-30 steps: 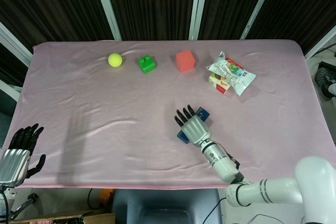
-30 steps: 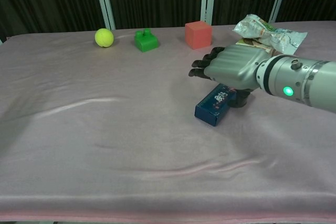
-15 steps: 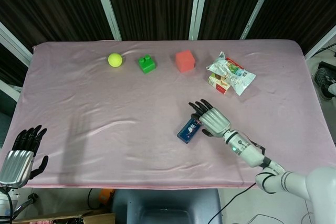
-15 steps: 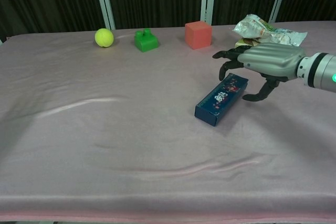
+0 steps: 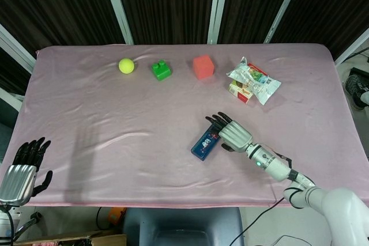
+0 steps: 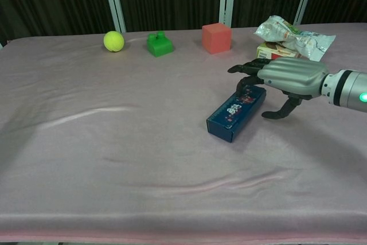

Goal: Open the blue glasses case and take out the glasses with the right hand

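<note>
The blue glasses case (image 5: 204, 143) (image 6: 236, 112) lies closed on the pink cloth, right of centre, its long side running diagonally. My right hand (image 5: 233, 133) (image 6: 285, 77) hovers at the case's far right end, palm down, fingers spread and reaching over that end, thumb hanging below; whether the fingertips touch the lid I cannot tell. It holds nothing. My left hand (image 5: 22, 168) hangs off the table's near left corner, fingers apart and empty. No glasses are visible.
Along the far side stand a yellow ball (image 5: 126, 65), a green block (image 5: 161, 70), a red cube (image 5: 203, 67) and a snack bag on a small box (image 5: 252, 82). The pink table's front edge (image 5: 144, 204) lies well in front of the case.
My right hand swung from on top of the case to its right end, then came back over that end. The case slid a little left toward the front edge.
</note>
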`<state>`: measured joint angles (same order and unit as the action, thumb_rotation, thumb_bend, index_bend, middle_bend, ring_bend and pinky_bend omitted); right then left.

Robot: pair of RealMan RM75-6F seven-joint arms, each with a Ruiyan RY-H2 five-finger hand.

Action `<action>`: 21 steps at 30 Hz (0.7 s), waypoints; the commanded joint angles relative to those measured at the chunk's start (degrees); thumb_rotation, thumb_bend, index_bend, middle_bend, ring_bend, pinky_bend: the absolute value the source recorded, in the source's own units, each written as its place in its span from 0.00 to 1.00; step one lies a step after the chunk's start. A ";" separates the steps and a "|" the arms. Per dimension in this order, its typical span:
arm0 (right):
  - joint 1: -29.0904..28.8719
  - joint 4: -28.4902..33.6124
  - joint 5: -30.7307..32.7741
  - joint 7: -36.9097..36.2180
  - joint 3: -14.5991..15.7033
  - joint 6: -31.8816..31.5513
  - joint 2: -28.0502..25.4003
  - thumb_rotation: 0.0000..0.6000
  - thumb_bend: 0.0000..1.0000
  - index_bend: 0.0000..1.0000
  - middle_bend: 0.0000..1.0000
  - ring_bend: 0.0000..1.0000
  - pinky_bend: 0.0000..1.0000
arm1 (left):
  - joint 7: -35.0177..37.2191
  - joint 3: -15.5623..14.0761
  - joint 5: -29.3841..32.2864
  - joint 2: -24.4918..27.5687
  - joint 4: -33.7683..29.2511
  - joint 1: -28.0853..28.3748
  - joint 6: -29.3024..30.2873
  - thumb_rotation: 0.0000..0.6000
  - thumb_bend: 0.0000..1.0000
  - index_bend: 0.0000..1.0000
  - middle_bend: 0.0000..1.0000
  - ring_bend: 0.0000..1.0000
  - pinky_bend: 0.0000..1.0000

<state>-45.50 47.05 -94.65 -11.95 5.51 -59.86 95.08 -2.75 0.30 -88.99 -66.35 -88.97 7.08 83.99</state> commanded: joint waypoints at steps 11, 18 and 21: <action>-0.73 0.06 0.15 -1.36 -1.73 0.68 -0.08 1.00 0.43 0.55 0.11 0.03 0.00 | -0.03 -0.04 -0.04 -0.03 0.19 0.14 -0.34 1.00 0.41 0.00 0.00 0.00 0.04; -1.46 1.83 0.44 0.10 -2.52 1.98 -0.65 1.00 0.45 0.59 0.11 0.03 0.00 | 0.18 -0.05 -0.29 0.02 0.33 0.07 -0.05 1.00 0.41 0.00 0.00 0.00 0.04; -1.53 2.99 0.51 0.74 -2.77 2.10 -1.22 1.00 0.48 0.60 0.11 0.03 0.00 | 0.39 -0.08 -0.43 0.09 0.41 0.06 0.03 1.00 0.41 0.00 0.00 0.00 0.04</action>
<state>-46.97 49.79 -94.17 -11.44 2.86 -57.84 94.06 -2.36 0.22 -89.42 -66.27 -88.57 7.14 84.02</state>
